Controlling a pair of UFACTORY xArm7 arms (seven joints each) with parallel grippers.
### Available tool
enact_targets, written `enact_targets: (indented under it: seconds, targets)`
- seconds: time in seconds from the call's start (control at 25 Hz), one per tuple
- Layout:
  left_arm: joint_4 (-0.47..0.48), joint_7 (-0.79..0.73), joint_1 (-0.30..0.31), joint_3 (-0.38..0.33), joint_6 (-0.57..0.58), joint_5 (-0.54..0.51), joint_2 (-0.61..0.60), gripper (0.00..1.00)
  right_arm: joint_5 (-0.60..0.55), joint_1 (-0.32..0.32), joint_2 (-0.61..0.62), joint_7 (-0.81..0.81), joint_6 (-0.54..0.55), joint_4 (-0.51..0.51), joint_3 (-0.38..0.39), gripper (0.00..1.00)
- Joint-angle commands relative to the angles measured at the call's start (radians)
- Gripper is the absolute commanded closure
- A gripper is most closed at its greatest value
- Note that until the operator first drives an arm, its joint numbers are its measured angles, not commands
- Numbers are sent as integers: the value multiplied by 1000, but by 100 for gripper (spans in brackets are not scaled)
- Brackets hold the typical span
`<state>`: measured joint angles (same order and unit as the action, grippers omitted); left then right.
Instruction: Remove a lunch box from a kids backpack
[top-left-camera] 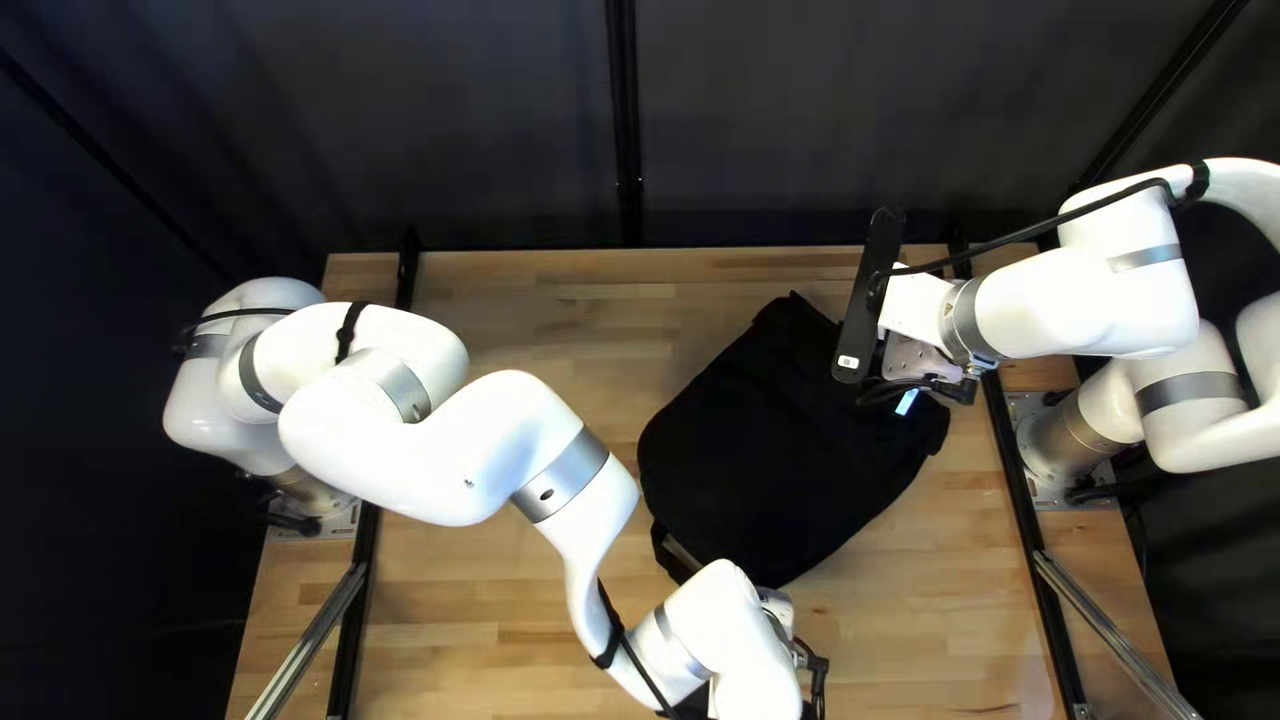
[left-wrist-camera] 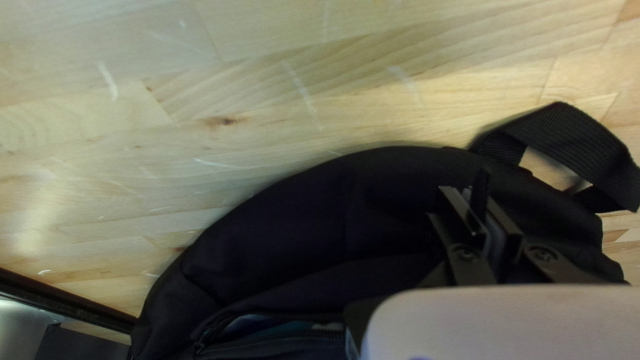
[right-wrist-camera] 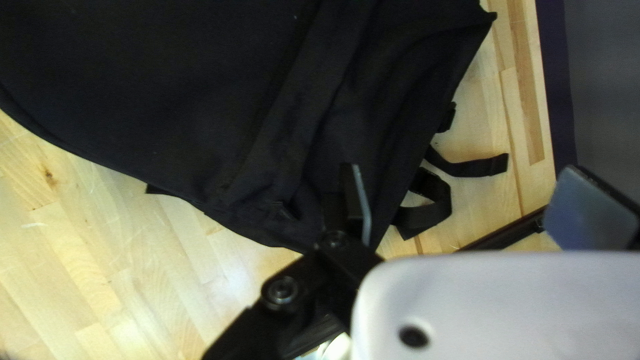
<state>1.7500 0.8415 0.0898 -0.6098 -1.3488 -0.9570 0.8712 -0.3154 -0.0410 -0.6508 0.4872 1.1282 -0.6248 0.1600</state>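
Note:
The black backpack [top-left-camera: 787, 440] lies on the table in the top left view. My left gripper [top-left-camera: 804, 656] is at its near edge there, fingers hidden. In the left wrist view, my left gripper [left-wrist-camera: 480, 217] is closed on a narrow upright fold of the backpack [left-wrist-camera: 320, 227]. Beside it a zipper opening shows something teal [left-wrist-camera: 293, 328]; whether this is the lunch box I cannot tell. My right gripper [top-left-camera: 918, 387] is over the backpack's far right part. The right wrist view shows my right gripper [right-wrist-camera: 467, 207] wide open, one finger over the backpack [right-wrist-camera: 200, 87], nothing held.
A black strap loop [left-wrist-camera: 567, 140] sticks out past my left gripper. Other straps [right-wrist-camera: 427, 200] lie on the wood between my right gripper's fingers and beyond. A dark rail [top-left-camera: 1027, 534] runs along the table's right side. My left arm [top-left-camera: 534, 454] crosses low over the table.

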Motion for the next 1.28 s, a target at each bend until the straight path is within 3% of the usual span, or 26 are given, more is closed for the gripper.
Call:
enact_targets:
  seconds: [0.04,0.28,0.52,0.6,0.84,1.28]
  targets:
    - [-102,-45,-45,-19,91,-11,-57,100,0,0,0,0,0,0,0,0]
    - [-214,-67,-113,-62,187,8,-160,100,-27,15,10,-15,-15,0,28,0]
    - [-322,-65,-224,-112,354,49,-217,100,-127,41,106,-40,-312,181,52,0]
    - [-351,-63,-260,-126,410,63,-225,100,-131,56,110,-38,-356,212,64,0]
    - [-462,-76,-339,-160,549,74,-280,100,-100,156,125,-59,-312,169,149,0]
    - [-488,-106,-348,-146,619,40,-282,100,-125,163,180,-74,-292,122,183,0]
